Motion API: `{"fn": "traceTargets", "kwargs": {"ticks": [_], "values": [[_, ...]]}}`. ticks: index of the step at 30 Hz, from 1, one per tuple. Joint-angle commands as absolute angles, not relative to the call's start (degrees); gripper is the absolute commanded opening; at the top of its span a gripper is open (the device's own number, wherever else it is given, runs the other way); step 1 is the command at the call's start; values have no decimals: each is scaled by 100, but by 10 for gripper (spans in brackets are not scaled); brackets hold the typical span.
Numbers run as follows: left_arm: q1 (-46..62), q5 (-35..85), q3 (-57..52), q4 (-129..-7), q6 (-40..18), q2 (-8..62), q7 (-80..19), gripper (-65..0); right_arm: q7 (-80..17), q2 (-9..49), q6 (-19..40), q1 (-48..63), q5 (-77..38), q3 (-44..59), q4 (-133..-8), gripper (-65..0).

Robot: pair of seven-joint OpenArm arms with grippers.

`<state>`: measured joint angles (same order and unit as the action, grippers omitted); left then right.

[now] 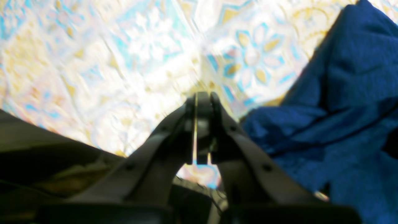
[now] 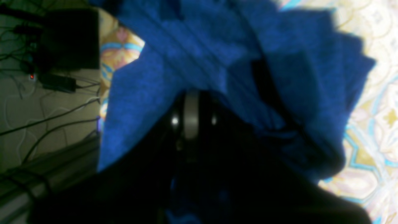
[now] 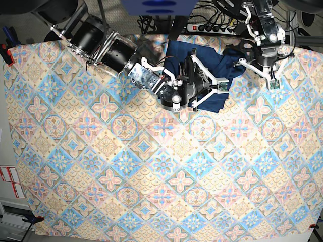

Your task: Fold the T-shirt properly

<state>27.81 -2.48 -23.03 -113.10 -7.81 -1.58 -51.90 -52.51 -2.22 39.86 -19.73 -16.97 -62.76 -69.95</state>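
Patterned blue-and-yellow tile-print cloth covers the worktop. At upper centre of the base view lies the dark navy soft knit T-shirt, bunched. It looks light, limp and wrinkle-prone; hems or shoulder seams seem the best holds. The right pincer sits buried in fabric, apparently pinching it. The left pincer is closed, empty, beside it.

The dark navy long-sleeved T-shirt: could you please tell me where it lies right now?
In the base view, the dark navy long-sleeved T-shirt lies bunched at the far edge of the patterned tablecloth, right of centre, between the two arms and partly under the right gripper.
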Motion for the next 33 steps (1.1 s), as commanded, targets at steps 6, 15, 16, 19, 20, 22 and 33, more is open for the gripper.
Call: {"fn": "traceTargets", "kwargs": {"ticks": [6, 15, 16, 19, 20, 22, 33], "values": [[2870, -242, -2264, -11398, -769, -259, -5077, -650, -3978, -321, 4000, -2264, -1789, -5956, -6651, -612], [2870, -242, -1886, -11380, -769, -259, -5086, -650, -2624, -585, 4000, -2273, -1789, -4558, -6079, -612], [2870, -242, -1833, -11380, -769, -259, -5086, -650, -2651, -646, 4000, -2273, -1789, -4391, -6123, -612], [2879, -242, -1604, -11407, -769, -259, -5086, -650, -2958, -655, 4000, -2264, -1789, -4031, -6334, -612], [2888, -242, -1525, -11424, -769, -259, -5086, -650, -3116, -655, 4000, -2264, -1789, -3978, -6510, -612], [2967, -242, -1349, -11468, -769, -251, -5086, -650, -3495, -611, 4000, -2264, -1798, -3969, -6941, -612], [3222, -242, -119, -11626, -769, -110, -5042, -650, -4374, 664, 4000, -2009, -1798, -4004, -7820, -612]]}}
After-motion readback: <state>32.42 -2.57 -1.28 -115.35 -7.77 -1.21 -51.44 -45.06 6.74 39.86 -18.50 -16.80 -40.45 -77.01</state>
